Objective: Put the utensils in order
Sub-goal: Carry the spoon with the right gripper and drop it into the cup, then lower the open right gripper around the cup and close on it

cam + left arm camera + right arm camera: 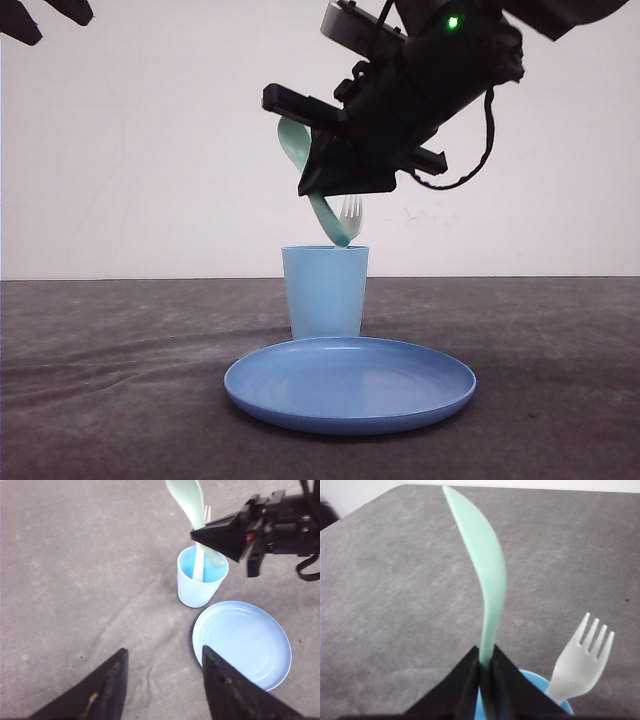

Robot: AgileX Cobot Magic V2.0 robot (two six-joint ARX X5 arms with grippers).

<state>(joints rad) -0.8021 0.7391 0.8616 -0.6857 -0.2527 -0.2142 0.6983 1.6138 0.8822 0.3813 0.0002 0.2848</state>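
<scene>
The spoon's [300, 160] midsection is hidden by the right gripper [325, 185], clamped on it, angled above the cup [324, 292]; the fork's [580, 662] handle sits inside; the left gripper [162, 685] hangs spread, empty.

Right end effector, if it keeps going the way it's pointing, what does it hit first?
Probably the light blue cup. The right end effector, clamped on the mint-green spoon, points mostly sideways and slightly down over the cup's mouth, where the white fork already stands. Depth is uncertain.
</scene>
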